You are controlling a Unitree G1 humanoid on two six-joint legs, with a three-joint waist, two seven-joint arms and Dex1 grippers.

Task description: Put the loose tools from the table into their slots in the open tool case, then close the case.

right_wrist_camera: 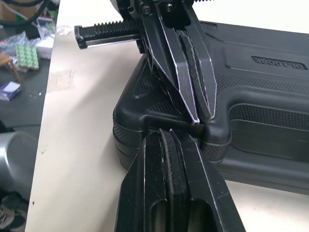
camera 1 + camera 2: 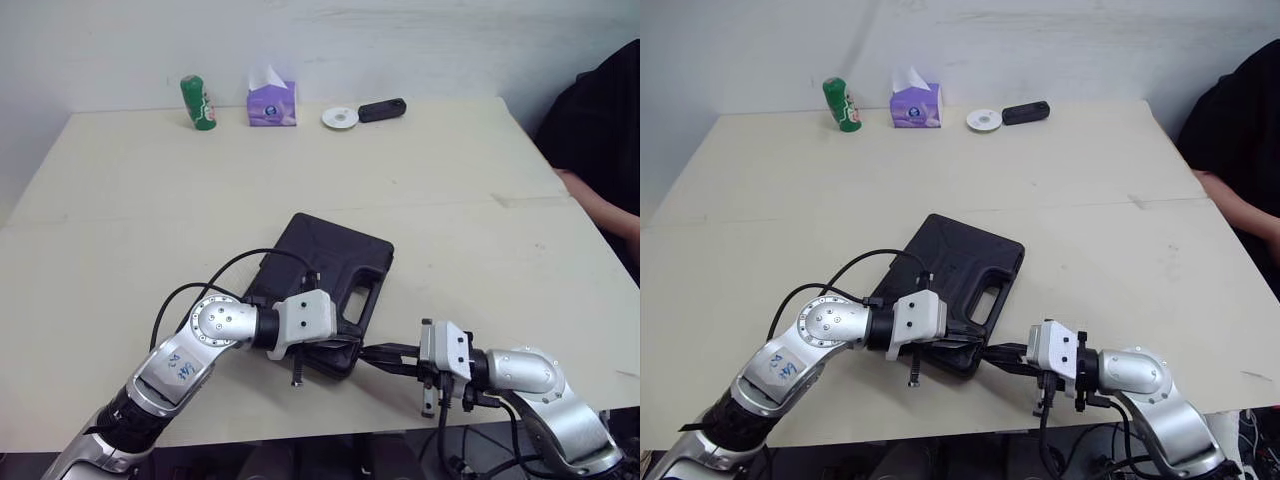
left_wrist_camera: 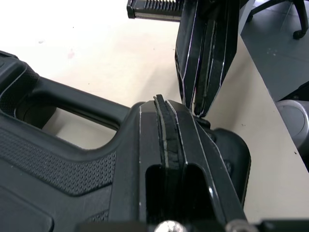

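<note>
Left eye view: a closed black tool case lies flat on a pale table, near its front edge, with the handle cut-out toward the robot's right. The left gripper rests on the case's near corner beside the handle, its fingers pressed together and holding nothing. The right gripper meets that same corner from the other side, its fingers also pressed together and empty, tips just beside the left one's. Along the far edge stand a green can and a purple tissue box. A person's arm rests at the right edge.
</note>
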